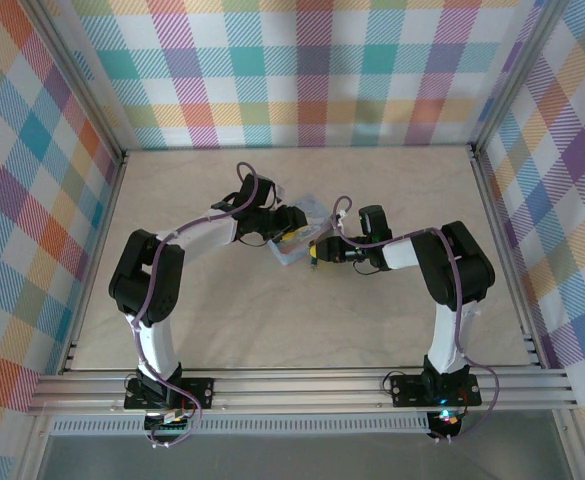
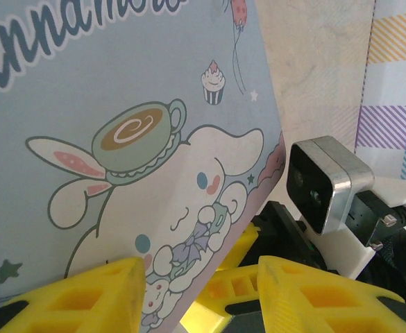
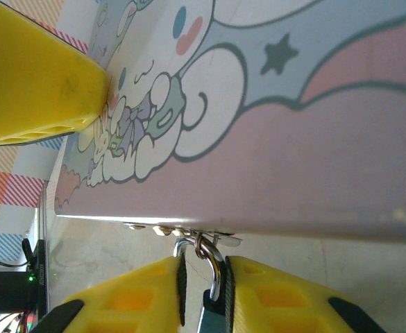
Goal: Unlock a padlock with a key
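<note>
We judge the padlock (image 3: pixel 214 281), hooked on the clasp (image 3: pixel 157 228) of the cartoon box (image 3: pixel 293 125) and pinched between the right fingers (image 3: pixel 272 295), as tiny, light, hard and slippery, best gripped across its body while the left fingers (image 2: pixel 85 298) clamp the box.

- Bright, even light from overhead on the table (image 1: pixel 272 320); just soft, faint shadows beneath both arms.
- Left gripper (image 2: pixel 199 277) close-up: yellow fingers (image 2: pixel 85 298) blurred, far too near the lens; the box (image 2: pixel 119 104) print beyond them reads fairly crisp.
- Right gripper (image 3: pixel 204 267): white glare streaks along the box edge just above its fingertips, and the padlock (image 3: pixel 216 277) shackle glints between them.
- Table past those fingertips looks hazy, out of focus.
</note>
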Available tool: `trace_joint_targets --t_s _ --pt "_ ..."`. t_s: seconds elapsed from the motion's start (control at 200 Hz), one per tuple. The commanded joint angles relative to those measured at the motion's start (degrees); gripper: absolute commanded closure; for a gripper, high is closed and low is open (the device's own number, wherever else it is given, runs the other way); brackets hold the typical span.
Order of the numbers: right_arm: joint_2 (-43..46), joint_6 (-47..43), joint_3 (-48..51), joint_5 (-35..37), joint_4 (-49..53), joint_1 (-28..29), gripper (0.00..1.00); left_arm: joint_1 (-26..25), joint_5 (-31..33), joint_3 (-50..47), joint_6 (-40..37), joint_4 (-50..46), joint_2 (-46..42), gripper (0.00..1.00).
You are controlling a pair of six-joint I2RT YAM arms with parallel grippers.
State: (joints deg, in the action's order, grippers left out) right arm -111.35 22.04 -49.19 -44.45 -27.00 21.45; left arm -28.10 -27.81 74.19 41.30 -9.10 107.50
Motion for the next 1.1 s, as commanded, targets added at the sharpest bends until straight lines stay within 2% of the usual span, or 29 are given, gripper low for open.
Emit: trace_joint_targets --t_s 0.0,0.38,1.095 --pt "-0.2 -0.4 0.1 -3.1 -1.5 0.5 0.8 -0.8 0.3 0.4 -0.1 -1.4 -0.3 0.54" --pt "-0.1 -0.9 0.4 -2.1 -0.2 0.5 0.94 -0.8 1.0 0.4 -0.5 -2.1 -0.4 0.54" --pt "3.5 4.1 4.3 0.8 -4.7 -1.1 1.0 -1.6 2.2 -6.6 0.3 -0.6 -3.5 0.54"
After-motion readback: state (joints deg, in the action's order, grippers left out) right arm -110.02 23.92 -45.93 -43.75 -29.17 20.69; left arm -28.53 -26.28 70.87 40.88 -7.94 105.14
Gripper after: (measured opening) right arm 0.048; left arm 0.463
